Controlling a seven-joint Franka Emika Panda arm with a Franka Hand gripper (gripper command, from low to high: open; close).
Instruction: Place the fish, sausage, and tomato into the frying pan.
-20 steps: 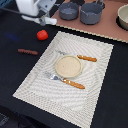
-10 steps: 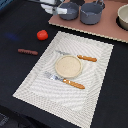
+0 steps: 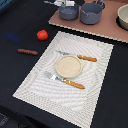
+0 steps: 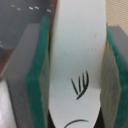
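In the wrist view my gripper (image 4: 75, 70) is shut on the white toy fish (image 4: 77, 45), which is clamped flat between the green pads (image 4: 39, 75). In the exterior view the gripper (image 3: 67, 2) is at the top edge, just above the dark grey frying pan (image 3: 68, 12). The fish can be made out in that view. The red tomato (image 3: 42, 34) and the dark reddish-brown sausage (image 3: 27, 51) lie on the black table at the exterior view's left, far from the gripper.
A taller grey pot (image 3: 91, 13) and a beige-rimmed bowl (image 3: 123, 17) stand with the pan on a brown board (image 3: 100, 27). A striped placemat (image 3: 95, 90) holds a tan plate (image 3: 68, 66), a knife (image 3: 82, 58) and a fork (image 3: 65, 81).
The gripper has moved toward the exterior view's right along the top edge, from beside the board to above the frying pan. The tomato and the sausage have not moved.
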